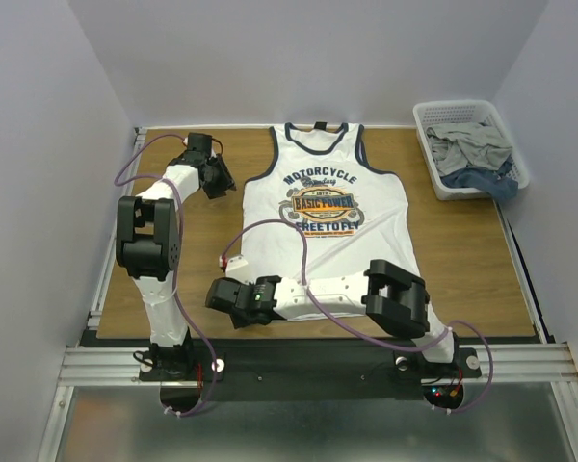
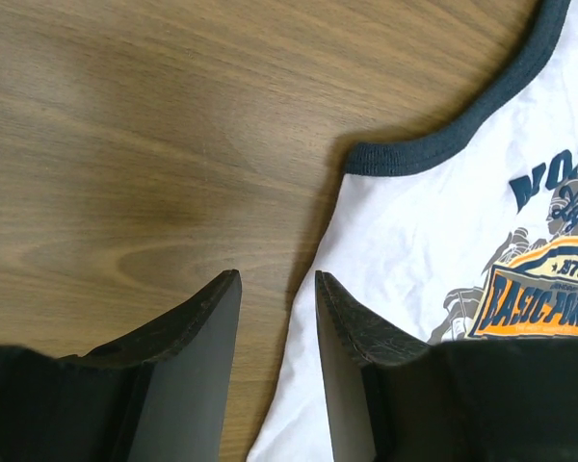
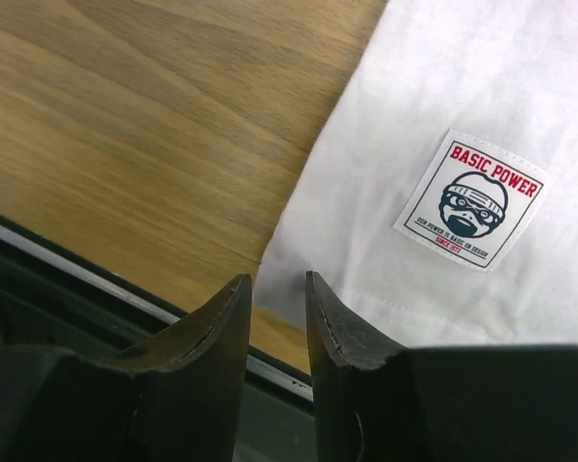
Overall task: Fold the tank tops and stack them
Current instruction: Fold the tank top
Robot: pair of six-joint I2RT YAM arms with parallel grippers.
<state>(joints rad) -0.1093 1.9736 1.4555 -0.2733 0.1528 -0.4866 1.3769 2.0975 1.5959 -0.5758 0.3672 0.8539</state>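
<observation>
Tank top [image 1: 328, 241]: lay flat and face up on the table [image 1: 173, 279], neck toward the far edge and hem toward the arm bases.
Handling: we judged it light, soft and limp. It would sag from any held point and drag across the wood, and it did not look fragile.
Grip difficulty: we judged that thin cloth lying flat would resist a pinch, so a finger would have to get under an edge.
Hold points: we judged the left hem corner and the navy armhole trim [image 2: 443, 149] best, since the seams there are thicker.
Left gripper [image 2: 277, 279]: hovered over the shirt's left side edge below the armhole, jaws narrowly apart and empty.
Right gripper [image 3: 275, 281]: sat at the left hem corner near the sewn label [image 3: 470, 199], jaws narrowly apart, with the cloth corner seen between them.
Basket [image 1: 426, 120]: stood at the far right, apart from the shirt, holding crumpled clothes.
</observation>
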